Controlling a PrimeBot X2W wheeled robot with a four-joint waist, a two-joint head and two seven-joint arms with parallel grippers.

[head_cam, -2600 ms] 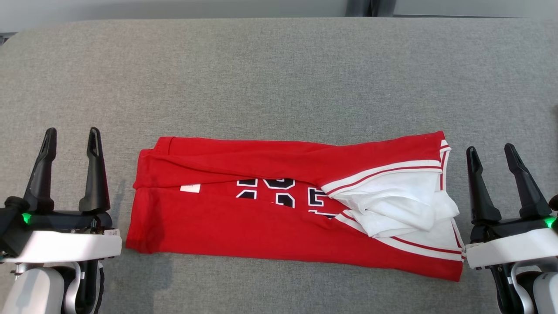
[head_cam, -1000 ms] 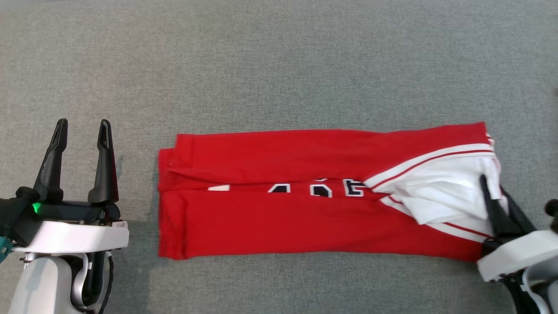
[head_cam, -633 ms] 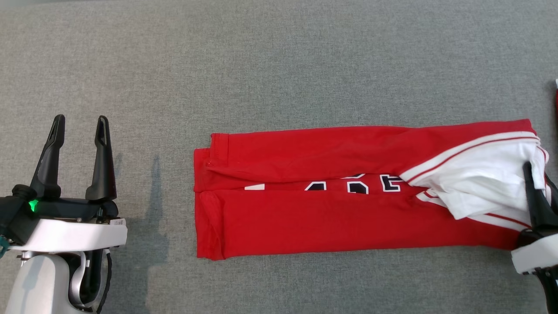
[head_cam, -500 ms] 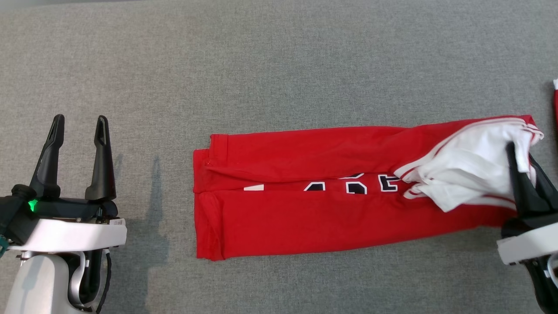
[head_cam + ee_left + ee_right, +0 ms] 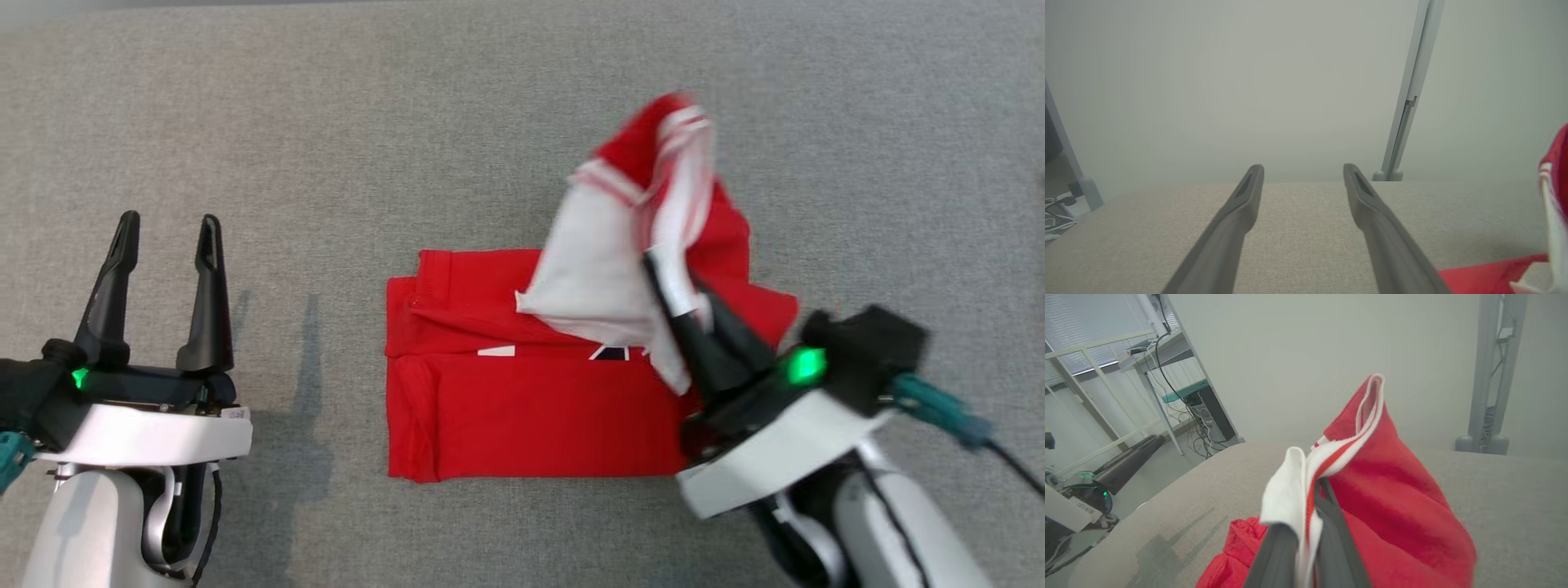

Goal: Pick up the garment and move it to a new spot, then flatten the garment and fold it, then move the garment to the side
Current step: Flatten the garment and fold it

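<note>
Grey woven cloth covers the worktop [image 5: 522, 98] from edge to edge. At lower left of the frame the left claw [image 5: 170, 224] stands spread and empty, well apart from the left hem of the garment [image 5: 531, 416]. Centre frame, that red jersey lies with its left half flat, long axis running left to right. Its white-trimmed right end is raised over the middle, pinched between the clamped fingers of the right claw [image 5: 657, 273] at lower right. The fold looks half made: the held end should travel leftward along that axis to the flat hem, which lies left of the right claw, the farther arm
</note>
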